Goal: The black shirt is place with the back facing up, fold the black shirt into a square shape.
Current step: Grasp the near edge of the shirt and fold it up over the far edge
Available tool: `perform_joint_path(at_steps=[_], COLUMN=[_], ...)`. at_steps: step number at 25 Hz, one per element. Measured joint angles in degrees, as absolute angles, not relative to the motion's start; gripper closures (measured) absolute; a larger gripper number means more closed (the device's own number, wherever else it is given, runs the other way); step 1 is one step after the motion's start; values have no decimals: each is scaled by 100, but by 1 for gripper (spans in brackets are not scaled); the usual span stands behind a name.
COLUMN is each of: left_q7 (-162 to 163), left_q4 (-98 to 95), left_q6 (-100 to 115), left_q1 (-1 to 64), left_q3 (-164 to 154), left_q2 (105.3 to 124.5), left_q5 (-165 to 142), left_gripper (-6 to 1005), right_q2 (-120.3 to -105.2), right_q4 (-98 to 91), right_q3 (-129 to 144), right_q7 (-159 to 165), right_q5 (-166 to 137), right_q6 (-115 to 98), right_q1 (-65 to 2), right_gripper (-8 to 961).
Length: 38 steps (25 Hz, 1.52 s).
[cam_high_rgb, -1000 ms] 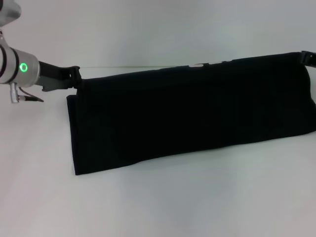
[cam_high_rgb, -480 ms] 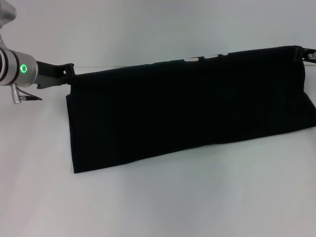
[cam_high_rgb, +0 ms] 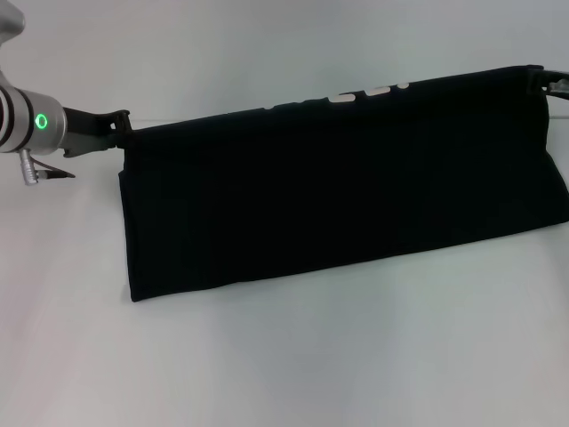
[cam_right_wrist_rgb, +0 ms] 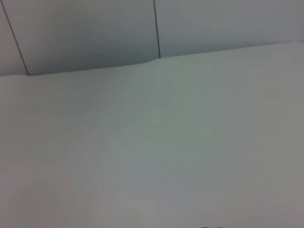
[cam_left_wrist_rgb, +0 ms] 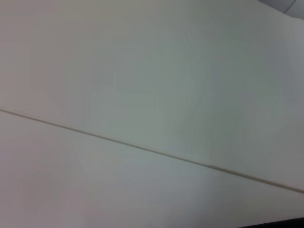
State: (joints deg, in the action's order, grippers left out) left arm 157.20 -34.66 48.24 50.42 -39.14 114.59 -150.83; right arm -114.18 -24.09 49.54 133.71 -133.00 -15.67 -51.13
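Note:
The black shirt (cam_high_rgb: 338, 191) hangs as a long folded band, stretched between my two grippers, with its lower edge resting on the white table. White letters peek over its top edge near the middle. My left gripper (cam_high_rgb: 124, 127) is shut on the shirt's top left corner. My right gripper (cam_high_rgb: 540, 80) is shut on the top right corner, at the view's right edge. A black edge shows in the left wrist view's bottom right corner.
The white table (cam_high_rgb: 284, 356) spreads under and in front of the shirt. The wrist views show mostly the table surface, a thin seam line (cam_left_wrist_rgb: 142, 147) across it, and a grey panelled wall (cam_right_wrist_rgb: 95, 33) behind.
The right gripper has lifted the shirt's top edge higher, and both have drawn it back. The right corner rose most, and the white letters now show above the edge.

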Motion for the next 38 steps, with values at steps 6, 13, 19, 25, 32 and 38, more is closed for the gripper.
perform_joint_path(at_steps=[6, 13, 19, 25, 32, 38], left_q7=[15724, 15701, 15678, 15656, 15710, 15551], left_q4=[-3471, -3504, -3533, -3534, -3600, -4147], left_q6=[4721, 4655, 4640, 4613, 4794, 5955], left_q1=[5052, 5061, 5079, 5071, 5122, 4756], left_q3=[-3918, -3921, -3920, -3919, -3909, -3761], left_q2=[11525, 11623, 11670, 11695, 11703, 11650], left_q5=[-15084, -15084, -15077, -15016, -14918, -14003], left_gripper=[884, 880, 877, 874, 870, 630], right_q2=[-11486, -11499, -11497, -11490, -11331, -11217], right_q4=[-2096, -2069, -2065, -2088, -2334, -3330], right_q3=[5245, 5267, 5273, 5425, 5310, 4339], right_q7=[13318, 13308, 13306, 13215, 13215, 13199], right_q5=[-13302, -13307, -13307, -13307, -13275, -13174], right_q6=[-1068, -867, -852, -795, -939, -2900], right_q1=[-5259, -5280, -5296, -5310, -5376, -4888], right_gripper=[918, 912, 883, 854, 821, 621])
